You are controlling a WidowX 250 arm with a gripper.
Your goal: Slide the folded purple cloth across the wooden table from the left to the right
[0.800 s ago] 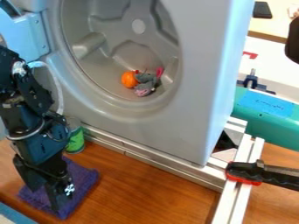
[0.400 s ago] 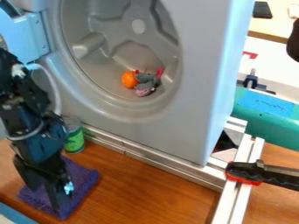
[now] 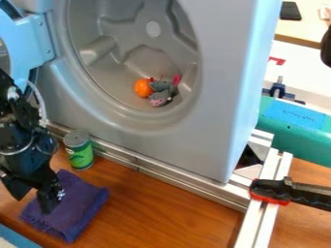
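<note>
I've got the gripper (image 3: 32, 204) at the near left, fingers parted w/ a gap btwn them, nothing gripped AFAICT. The purple cloth (image 3: 71, 208) lies folded on the wooden counter (image 3: 161, 208), mostly right of the fingers; the right one overlaps its left part in view, can't tell if touching. Green can (image 3: 79, 151) stands just beyond the cloth; orange ball (image 3: 142, 88) & gray plush mouse (image 3: 161, 91) sit in the drum (image 3: 132, 26), farther right.

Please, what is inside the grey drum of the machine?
In the drum are an orange ball and, beside it, a grey plush toy with pink parts. Anything under the toy is covered and cannot be seen.
</note>
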